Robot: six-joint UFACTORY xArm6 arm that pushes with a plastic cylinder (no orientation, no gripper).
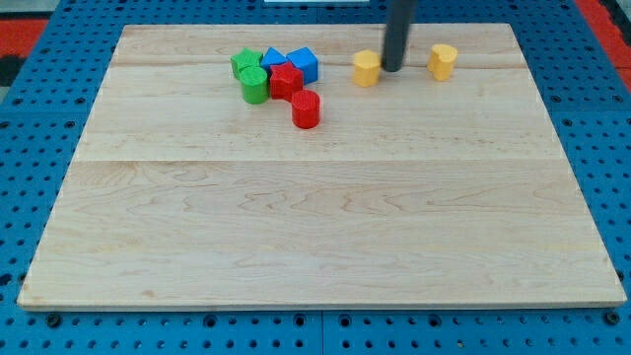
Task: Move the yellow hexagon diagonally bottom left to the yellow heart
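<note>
Two yellow blocks sit near the view's top. One yellow block [366,68] lies just left of my rod; its shape is a hexagon. The other yellow block [443,60] lies to the view's right of the rod, apart from it. My tip [391,69] rests on the board, touching or nearly touching the right side of the left yellow block. The rod rises out of the view's top.
A cluster sits at the top left: a green block [244,63], a green cylinder [254,85], two blue blocks [274,57] [304,63], a red block [286,79]. A red cylinder [306,108] stands just below it. The wooden board [315,227] lies on a blue pegboard.
</note>
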